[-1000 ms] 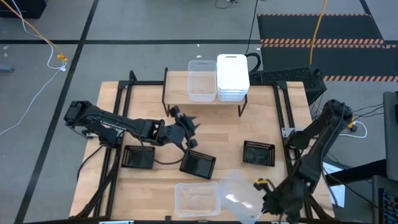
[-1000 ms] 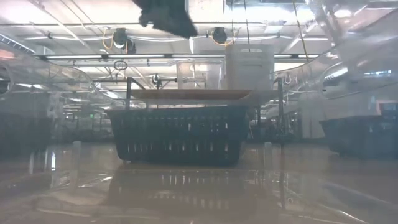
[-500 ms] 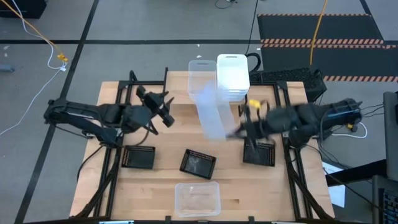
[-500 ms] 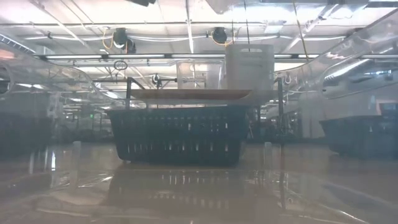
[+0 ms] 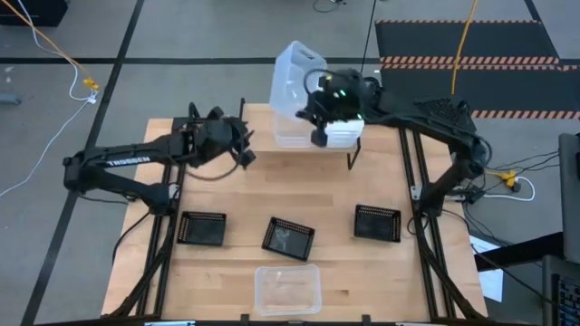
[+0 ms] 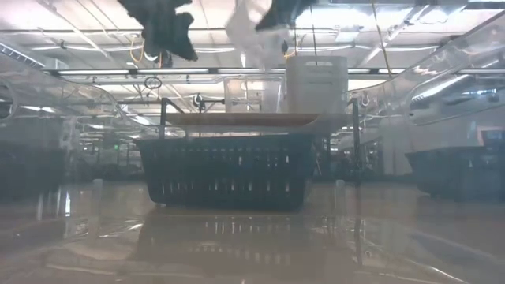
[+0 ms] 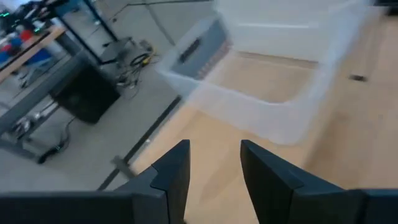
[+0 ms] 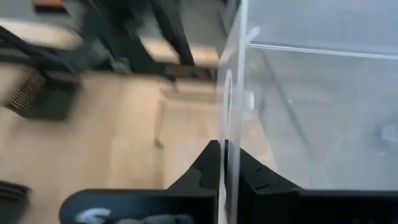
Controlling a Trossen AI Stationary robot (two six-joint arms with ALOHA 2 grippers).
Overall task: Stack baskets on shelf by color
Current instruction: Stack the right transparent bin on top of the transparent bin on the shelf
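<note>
Grey floor (image 5: 181, 36) crossed by dark seam lines, with a yellow cable (image 5: 54, 50) trailing at one corner. Black mat (image 5: 471, 54) edged in orange-striped tape beyond the wooden tabletop (image 5: 335, 195). Overhead, ceiling strip lights (image 6: 95, 71) and hanging ducting.

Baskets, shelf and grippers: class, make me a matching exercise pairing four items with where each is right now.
Items:
1. white baskets
2. clear basket
3. tilted clear basket
4. left gripper

Places:
A. pinched by the right gripper above the shelf
B. near table edge, flat
C. stacked at the shelf's right end
D. open, empty, beside the shelf's left end

Pairs: 1-C, 2-B, 3-A, 4-D
</note>
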